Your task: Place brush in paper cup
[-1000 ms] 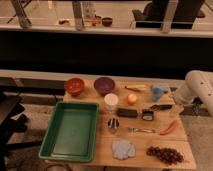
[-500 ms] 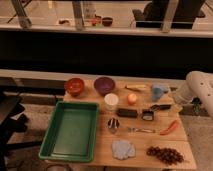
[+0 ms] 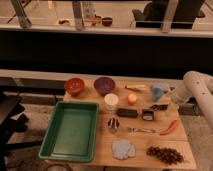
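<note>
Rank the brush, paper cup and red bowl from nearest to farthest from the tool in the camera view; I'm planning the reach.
The tool sits at the far right.
1. Brush, just to the tool's left and slightly nearer the camera.
2. Paper cup, near the centre.
3. Red bowl, far left at the back.

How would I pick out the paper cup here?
On the wooden table, away from the gripper at its right edge, find the green tray; the paper cup stands beside its far right corner, before the purple bowl. It is plain white, unlike the shiny metal cup.
</note>
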